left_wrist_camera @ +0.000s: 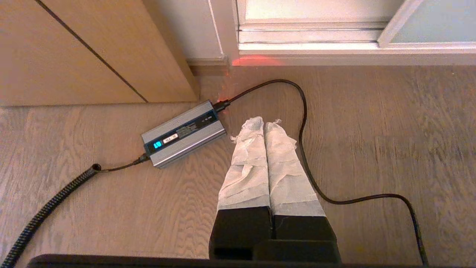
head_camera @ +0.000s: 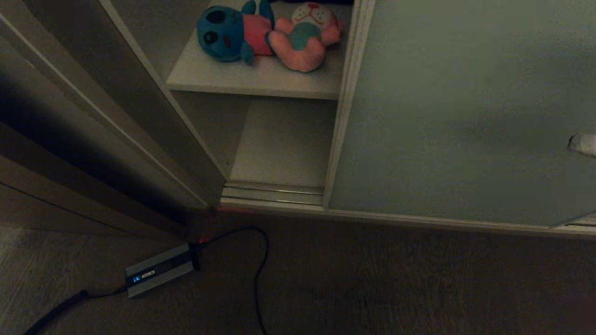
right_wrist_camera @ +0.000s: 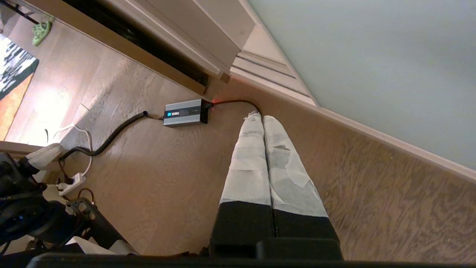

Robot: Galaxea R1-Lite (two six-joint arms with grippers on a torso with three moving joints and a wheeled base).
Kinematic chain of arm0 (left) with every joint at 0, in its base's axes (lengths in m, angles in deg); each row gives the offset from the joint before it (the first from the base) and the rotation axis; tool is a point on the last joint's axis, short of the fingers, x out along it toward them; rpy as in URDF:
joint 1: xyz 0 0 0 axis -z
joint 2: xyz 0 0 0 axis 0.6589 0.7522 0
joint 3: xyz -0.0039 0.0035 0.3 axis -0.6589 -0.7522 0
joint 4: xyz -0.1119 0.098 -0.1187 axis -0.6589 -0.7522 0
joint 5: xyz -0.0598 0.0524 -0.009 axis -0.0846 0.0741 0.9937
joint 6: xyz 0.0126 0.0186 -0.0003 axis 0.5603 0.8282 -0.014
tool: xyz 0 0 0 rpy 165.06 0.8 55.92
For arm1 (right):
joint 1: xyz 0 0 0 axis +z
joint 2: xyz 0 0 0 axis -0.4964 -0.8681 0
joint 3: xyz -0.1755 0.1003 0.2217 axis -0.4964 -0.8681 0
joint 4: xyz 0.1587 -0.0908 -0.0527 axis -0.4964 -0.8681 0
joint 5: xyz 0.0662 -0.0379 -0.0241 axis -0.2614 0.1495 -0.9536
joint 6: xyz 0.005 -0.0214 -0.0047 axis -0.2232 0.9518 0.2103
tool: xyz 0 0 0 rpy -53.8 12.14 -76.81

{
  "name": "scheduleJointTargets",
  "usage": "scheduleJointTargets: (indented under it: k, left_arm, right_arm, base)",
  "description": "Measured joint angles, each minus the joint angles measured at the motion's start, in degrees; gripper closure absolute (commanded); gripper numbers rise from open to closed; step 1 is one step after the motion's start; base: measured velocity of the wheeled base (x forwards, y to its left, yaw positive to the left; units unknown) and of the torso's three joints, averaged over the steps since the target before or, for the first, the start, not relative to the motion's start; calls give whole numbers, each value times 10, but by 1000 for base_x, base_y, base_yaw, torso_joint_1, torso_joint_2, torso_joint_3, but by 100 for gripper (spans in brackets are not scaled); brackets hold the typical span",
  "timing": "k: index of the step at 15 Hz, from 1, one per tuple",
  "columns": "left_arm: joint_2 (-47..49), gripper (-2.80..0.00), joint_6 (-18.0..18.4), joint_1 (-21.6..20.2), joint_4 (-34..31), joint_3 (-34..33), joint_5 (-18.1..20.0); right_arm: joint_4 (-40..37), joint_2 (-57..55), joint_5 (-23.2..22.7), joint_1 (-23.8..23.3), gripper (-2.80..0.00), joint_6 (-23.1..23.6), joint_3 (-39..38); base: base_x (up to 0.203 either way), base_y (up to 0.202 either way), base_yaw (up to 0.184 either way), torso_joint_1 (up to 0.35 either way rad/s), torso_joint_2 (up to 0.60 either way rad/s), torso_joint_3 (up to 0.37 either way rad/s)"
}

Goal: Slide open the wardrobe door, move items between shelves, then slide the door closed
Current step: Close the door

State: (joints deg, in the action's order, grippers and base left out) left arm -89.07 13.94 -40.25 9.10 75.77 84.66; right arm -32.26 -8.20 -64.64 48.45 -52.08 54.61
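Observation:
The sliding wardrobe door (head_camera: 465, 116) stands to the right, leaving the left bay uncovered. On the upper shelf (head_camera: 260, 81) two plush toys lie side by side: a dark teal-blue one (head_camera: 223, 32) and a pink one with a white face (head_camera: 305, 42). The lower shelf (head_camera: 284, 144) holds nothing. My right gripper (head_camera: 581, 144) pokes in at the far right, in front of the door (right_wrist_camera: 372, 56). It (right_wrist_camera: 262, 118) is shut and empty, with its taped fingers pressed together. Low over the floor, my left gripper (left_wrist_camera: 264, 123) is also shut and empty.
A grey power adapter (head_camera: 158, 270) with a black cable (head_camera: 260, 260) lies on the wood floor before the wardrobe's left corner. A brown wooden side panel (head_camera: 93, 116) stands at the left. The door's floor track (head_camera: 272, 193) runs along the bottom. A white power strip (right_wrist_camera: 70, 182) lies beside my base.

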Motion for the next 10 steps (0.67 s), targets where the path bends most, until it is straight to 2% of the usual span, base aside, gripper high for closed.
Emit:
scheduleJointTargets:
  k: [4, 6, 8, 10]
  left_arm:
    - [0, 0, 0, 0, 0, 0, 0]
    - [0, 0, 0, 0, 0, 0, 0]
    - [0, 0, 0, 0, 0, 0, 0]
    - [0, 0, 0, 0, 0, 0, 0]
  right_arm:
    - [1, 1, 1, 2, 0, 0, -5]
    - [0, 5, 9, -24, 0, -1, -3]
    - [-2, 10, 27, -102, 0, -2, 12]
    - [-7, 13, 35, -225, 0, -2, 33]
  base:
    - [0, 0, 0, 0, 0, 0]
    - [0, 0, 0, 0, 0, 0]
    - [0, 0, 0, 0, 0, 0]
    - [0, 0, 0, 0, 0, 0]
